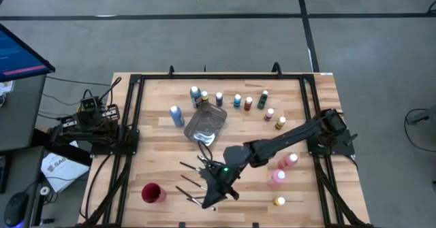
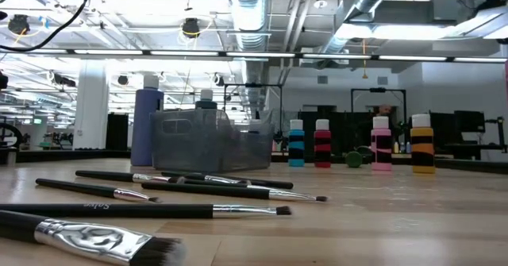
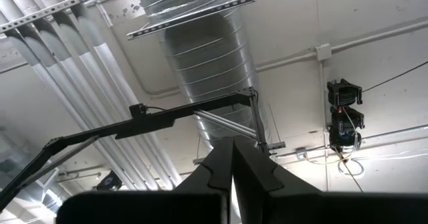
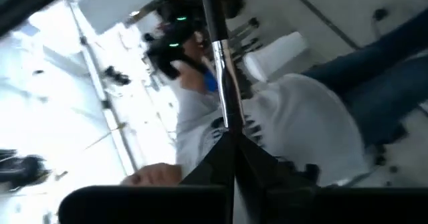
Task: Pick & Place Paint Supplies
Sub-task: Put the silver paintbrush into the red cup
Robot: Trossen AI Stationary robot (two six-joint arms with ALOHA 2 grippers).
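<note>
High view: paintbrushes (image 1: 194, 180) lie scattered on the front part of the desk (image 1: 157, 153), between the red cup (image 1: 152, 192) and the right arm's wrist. Right claw (image 1: 216, 199) is over the front end of that cluster; right wrist view shows its fingers pinched on one thin dark paintbrush (image 4: 217, 57), handle sticking up out of the closed tips, with a person in a white top blurred behind it. Low view has six or so brushes (image 2: 198, 188) flat on the wood, a wide flat-bristled one (image 2: 87, 238) nearest the camera. Paint bottles: a row along the back of the desk (image 1: 238, 101), a large blue bottle (image 1: 177, 116) just left of the grey metal tray (image 1: 206, 124), two pink bottles (image 1: 283, 170) and a small yellow one (image 1: 278, 201) on the right side near the front. Low view shows blue, red, pink and yellow-orange bottles (image 2: 357, 143) standing upright to the right of the tray (image 2: 210, 139). Left arm is folded at the desk's left edge, left claw (image 3: 233, 177) pointed at the ceiling, fingertips pressed together on nothing.
</note>
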